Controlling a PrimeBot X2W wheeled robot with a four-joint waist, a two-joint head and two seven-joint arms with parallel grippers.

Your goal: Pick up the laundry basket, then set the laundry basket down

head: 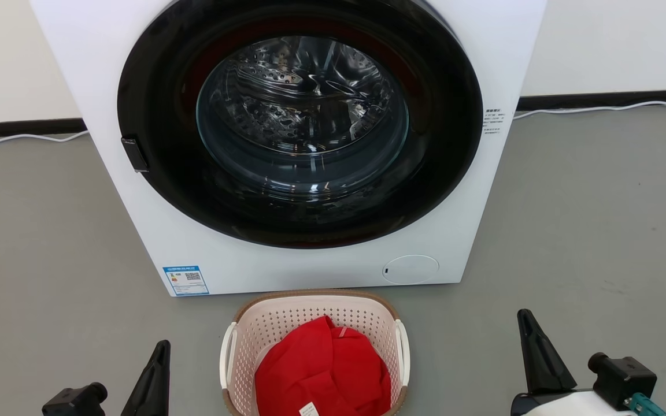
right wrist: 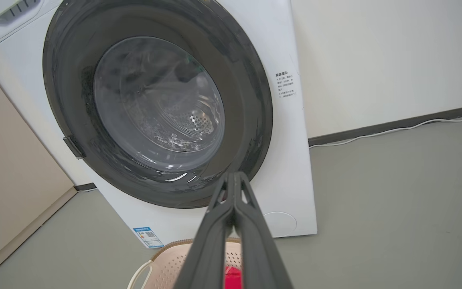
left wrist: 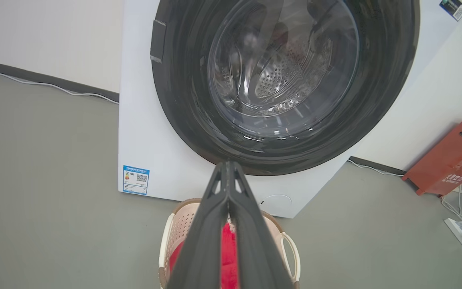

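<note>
Both sets of dark fingers sat closest to the lenses: the left gripper (head: 162, 349) at the lower left of the head view and the right gripper (head: 525, 323) at the lower right. Each pincer was pressed together with nothing between its fingers, and each wrist view showed its own pair meeting in one thin point, left gripper (left wrist: 227, 165) and right gripper (right wrist: 235, 175). Between the two, and apart from both, the laundry basket (head: 304, 320) stood upright on the grey floor (head: 50, 260), just in front of the washing machine (head: 223, 266), whose round door was shut. A red cloth (head: 321, 370) lay bundled inside the basket, and its white side handles (head: 402, 352) were free on either flank.

As for the step in hand, I judged that this scene fitted two stages equally well: the basket waiting on the floor to be lifted, or the basket already put back on the floor and let go. The pictures did not settle which, so they settled no next move either. They showed only that neither gripper held or touched the basket
</note>
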